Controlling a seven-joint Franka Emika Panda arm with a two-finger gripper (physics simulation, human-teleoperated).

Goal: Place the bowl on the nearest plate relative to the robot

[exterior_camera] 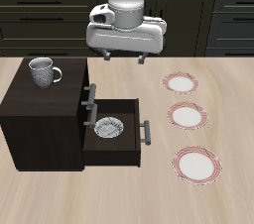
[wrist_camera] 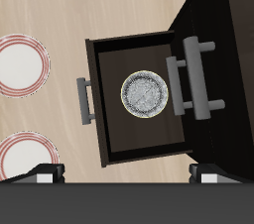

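White two-finger gripper [exterior_camera: 126, 57], mounted on a white and grey robot arm: raised high above the table, holding nothing; its two short dark fingers [exterior_camera: 103, 56] stand well apart, so the jaws are released. Dark brown wooden cabinet [exterior_camera: 40, 109]: stands on the table below and in front of the gripper; upper drawer closed, its grey bar handle [exterior_camera: 90, 97] showing; lower drawer [exterior_camera: 114, 149] pulled out toward the plates, with a grey bar handle [exterior_camera: 145, 131] on its front panel. Small round shallow bowl [exterior_camera: 108, 127], white-grey with a dark speckled inside: sits upright on the floor of the open lower drawer, near its middle, apart from the drawer walls, as the wrist view also shows [wrist_camera: 146, 93]. Grey handled mug [exterior_camera: 43, 71]: stands upright on the cabinet top, toward its back. Three round white plates with red-and-pink striped rims: lined up on the light wooden table [exterior_camera: 149, 193] beside the open drawer, well apart from one another; the plate [exterior_camera: 182, 83] farthest back lies nearest the robot's base, the middle plate [exterior_camera: 187, 116] lies just beyond the drawer's front, and the front plate [exterior_camera: 197, 165] lies nearest the table's front edge. All three plates are bare.
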